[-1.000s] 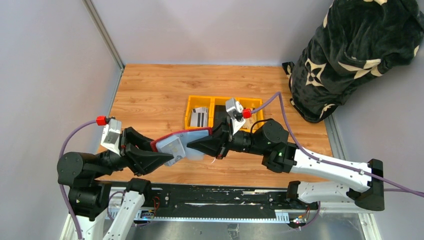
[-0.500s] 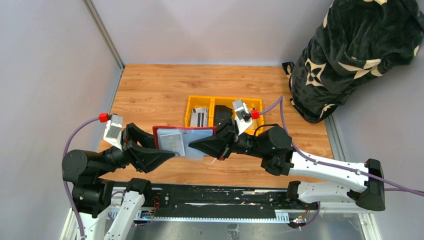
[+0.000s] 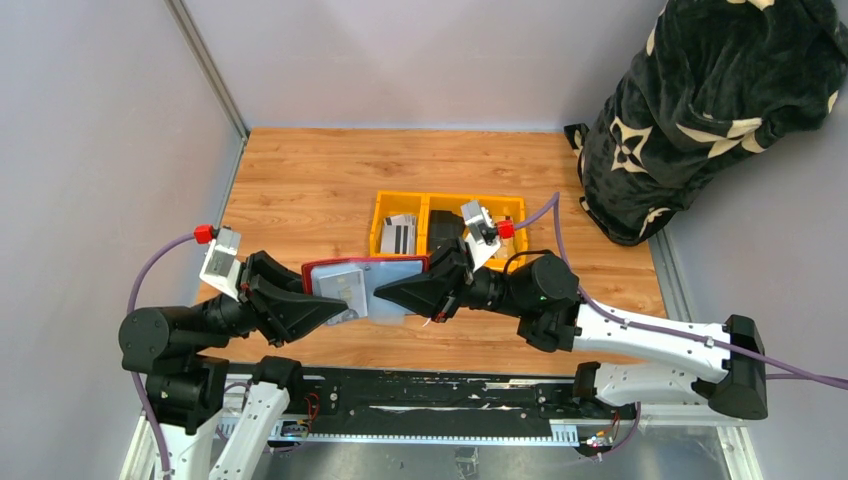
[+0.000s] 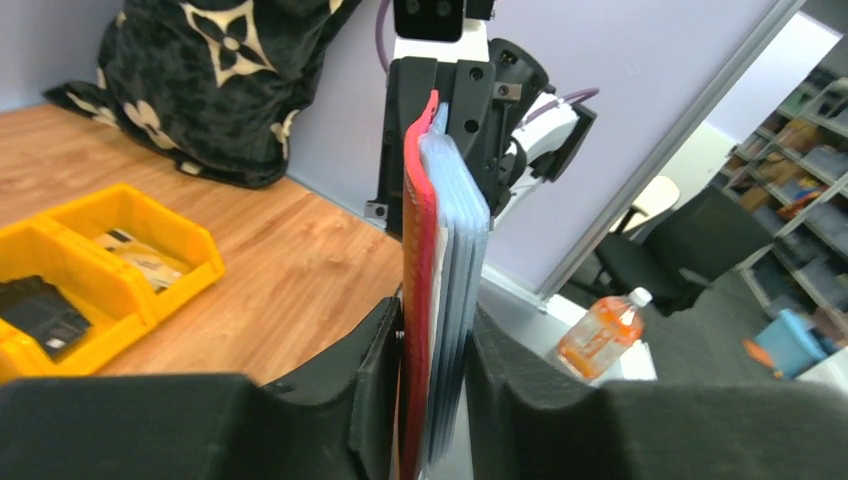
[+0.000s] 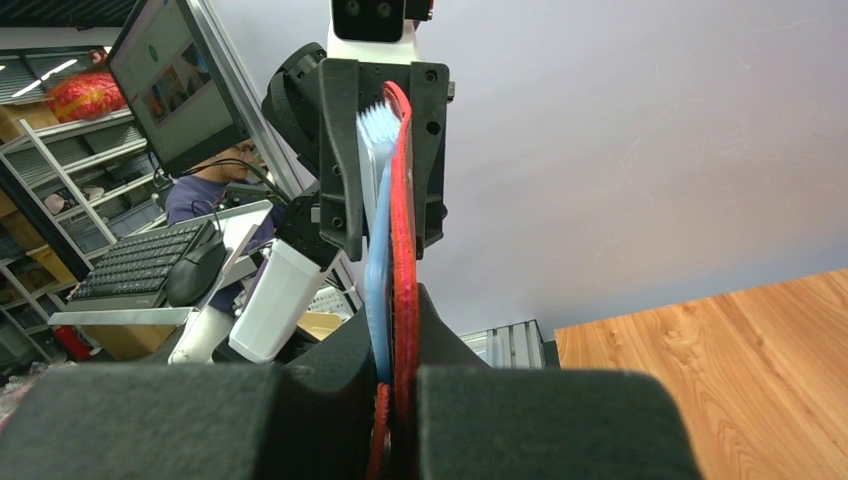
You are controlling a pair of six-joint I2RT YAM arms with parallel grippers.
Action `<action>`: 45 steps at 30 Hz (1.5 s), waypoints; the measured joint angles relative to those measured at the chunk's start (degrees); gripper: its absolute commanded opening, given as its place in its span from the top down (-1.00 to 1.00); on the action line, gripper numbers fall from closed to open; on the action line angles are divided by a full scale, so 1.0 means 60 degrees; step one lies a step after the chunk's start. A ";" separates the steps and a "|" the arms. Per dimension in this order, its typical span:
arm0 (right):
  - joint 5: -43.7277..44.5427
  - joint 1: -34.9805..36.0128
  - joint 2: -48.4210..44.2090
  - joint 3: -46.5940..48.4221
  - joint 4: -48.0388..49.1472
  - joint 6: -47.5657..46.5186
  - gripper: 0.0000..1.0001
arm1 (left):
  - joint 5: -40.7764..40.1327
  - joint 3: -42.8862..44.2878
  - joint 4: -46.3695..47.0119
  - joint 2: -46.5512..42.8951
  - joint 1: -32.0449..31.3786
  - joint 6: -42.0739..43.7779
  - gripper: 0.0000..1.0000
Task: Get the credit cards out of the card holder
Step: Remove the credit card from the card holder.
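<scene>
Card holder held up between both arms, with a card yet to be drawn.
The left fingers (image 4: 370, 400) pinch one end of the card holder (image 3: 385, 285) and the right fingers (image 5: 330, 390) clamp nearly shut on the other, above the worktop (image 3: 300, 180). A pale credit card (image 3: 345, 285) shows in a sleeve. Next, one side probably must release and pick out that card's edge, then carry it to the yellow bin (image 3: 377, 225).

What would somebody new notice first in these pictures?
The red card holder, held off the table between the left gripper and right gripper, pale blue sleeves showing. Behind it sits a yellow bin with striped cards in its left compartment; a black patterned blanket stands at the far right.
</scene>
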 measured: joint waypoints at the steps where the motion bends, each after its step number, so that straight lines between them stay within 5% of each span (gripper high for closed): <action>1: -0.0004 0.0004 0.0040 0.0000 0.0004 0.0015 0.88 | 0.0011 -0.0044 0.0091 0.0000 0.0000 -0.0091 0.51; 7: 0.0073 0.0015 0.0011 0.0000 -0.0044 0.0062 0.32 | 0.0033 -0.0102 0.0197 0.0146 0.0000 -0.0157 0.89; 11: 0.0335 0.0025 -0.0284 -0.0022 -0.0579 -0.0015 -0.26 | 0.0004 -0.0080 -0.0084 0.0226 0.0000 0.0168 0.99; 13: 0.0725 0.0022 -0.0688 -0.0015 -0.1268 -0.0226 -0.35 | -0.0102 0.0062 -0.0707 0.0353 0.0000 0.0765 1.00; 21: 0.2579 0.0022 -0.2259 0.1031 -0.3945 -0.1217 -0.27 | -0.1275 0.0962 -0.3599 0.1075 0.0000 0.3406 1.00; 27: 0.1792 0.0022 -0.1381 0.1796 -0.4033 -0.0841 -0.26 | -0.2157 0.1002 -0.4798 0.1402 0.0000 0.4309 1.00; 34: 0.0612 0.0022 0.0641 0.2011 -0.4455 -0.0157 -0.25 | -0.1774 0.1016 -0.4798 0.1341 0.0000 0.4207 1.00; 45: 0.0492 0.0022 0.0375 0.1953 -0.4539 0.0062 -0.16 | -0.0317 0.1013 -0.3308 0.1056 0.0000 0.2805 1.00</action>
